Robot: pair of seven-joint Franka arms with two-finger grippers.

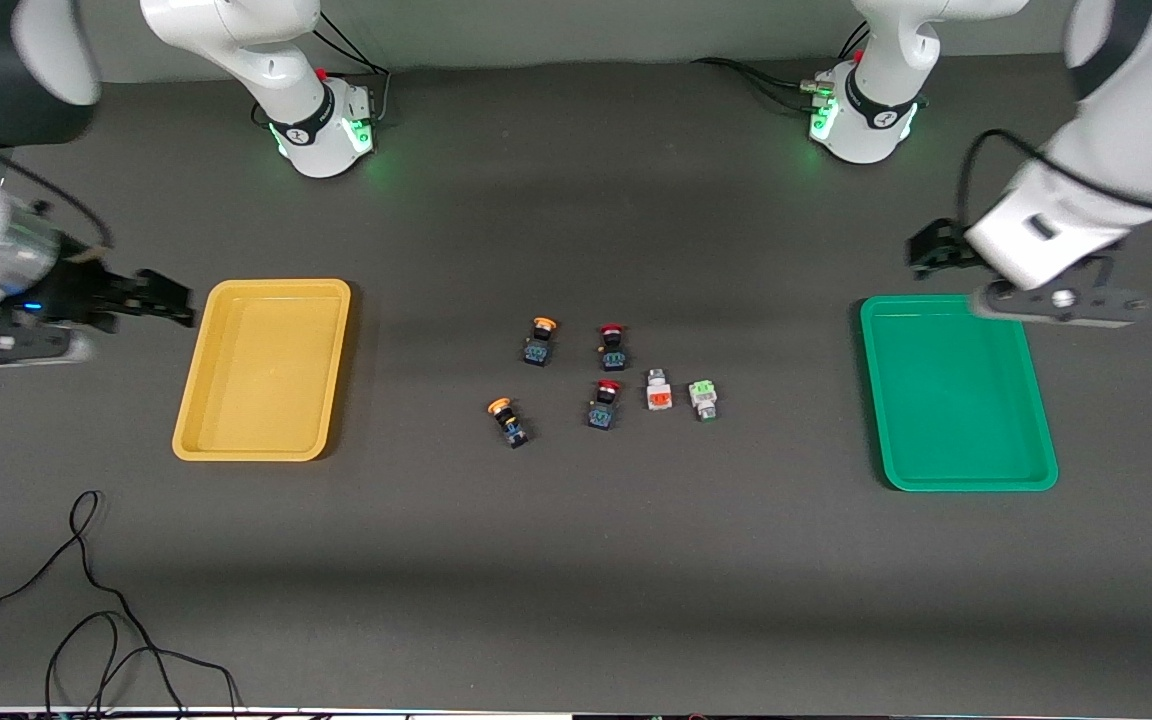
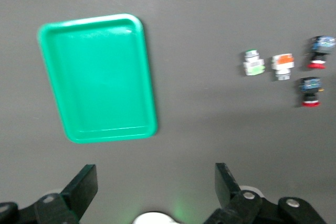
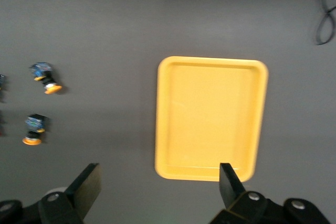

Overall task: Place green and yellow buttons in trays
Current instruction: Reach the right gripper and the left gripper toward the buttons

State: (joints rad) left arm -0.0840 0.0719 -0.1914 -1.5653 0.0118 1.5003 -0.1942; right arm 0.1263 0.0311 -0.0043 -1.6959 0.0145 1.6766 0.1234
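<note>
Lower centre of the front view: two yellow buttons (image 1: 508,418) (image 1: 540,340) and green button (image 1: 703,398) lie between yellow tray (image 1: 265,368), centre-left, and green tray (image 1: 956,392), centre-right. Mid-height at the edges: right gripper (image 1: 161,298) and left gripper (image 1: 931,247), fingers apart, empty.

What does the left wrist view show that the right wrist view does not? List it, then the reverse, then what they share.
Only the left wrist view: the green rectangular plastic tray, the light green-capped white pushbutton, an orange-capped white pushbutton and two red-capped black-and-blue pushbuttons. Only the right wrist view: the yellow rectangular plastic tray, two yellow-orange-capped black-and-blue pushbuttons and a black cable. Both: the dark grey tabletop and that arm's own open tool.
</note>
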